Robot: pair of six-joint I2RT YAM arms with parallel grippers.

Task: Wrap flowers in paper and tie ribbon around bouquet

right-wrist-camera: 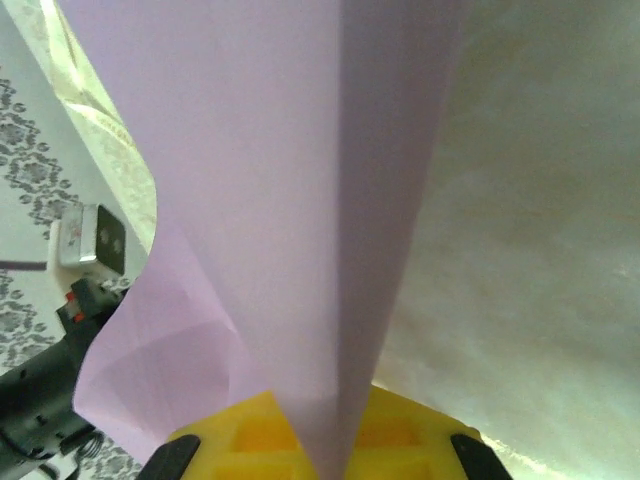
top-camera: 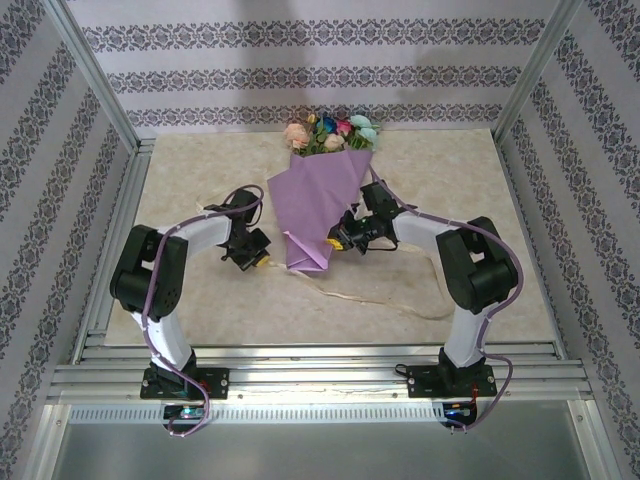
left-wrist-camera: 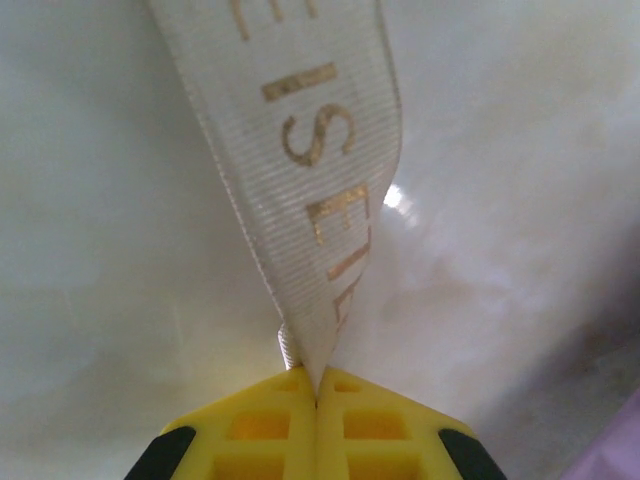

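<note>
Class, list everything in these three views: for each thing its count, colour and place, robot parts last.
flowers: one bunch, pink, peach, blue, teal; far middle, poking from paper.
paper: one sheet, lilac; mid-table, wrapped round the stems.
ribbon: one, cream, gold lettering; near paper's narrow end.
table: one, beige marbled; under everything.
walls: three, white-grey patterned; around table.
left gripper: one, yellow fingers; shut on ribbon.
right gripper: one, yellow fingers; shut on paper's near end.

- We read gold capitals on the ribbon (left-wrist-camera: pixel 300 150), running from 12 toward 6 o'clock: "I", "S", "E", "T", "L".
- We made out no whole word.
</note>
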